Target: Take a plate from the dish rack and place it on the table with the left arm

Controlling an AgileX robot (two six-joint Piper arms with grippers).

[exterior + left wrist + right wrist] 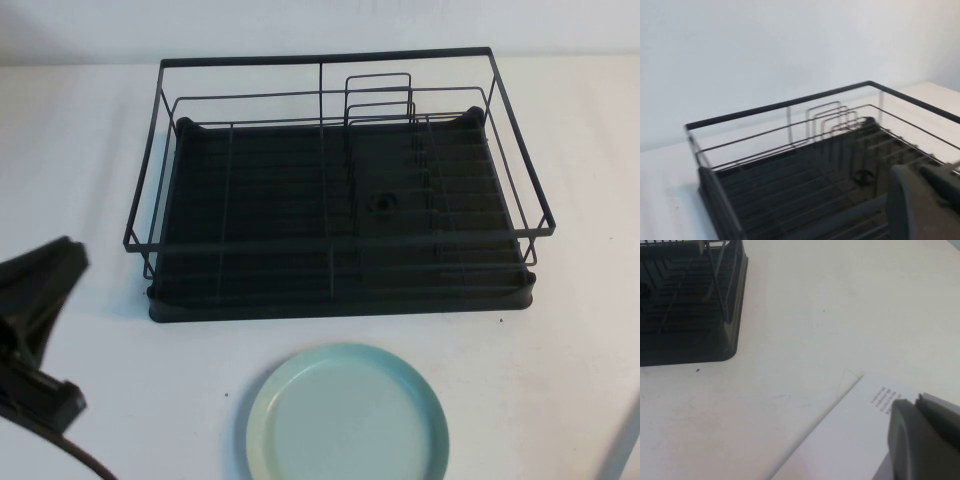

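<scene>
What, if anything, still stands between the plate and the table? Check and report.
Nothing visible does. The plate already lies flat on the table, in front of the empty dish rack. The left gripper is off to its left, the right gripper over a printed sheet.

My table (80, 150) is plain white and matte, with a few faint specks. The black wire dish rack (340, 190) sits on it toward the far side. The mint plate (347, 415) lies flat on it just in front of the rack, apart from it. A white printed sheet (850, 440) lies on it near my right pincer (925, 440).
</scene>
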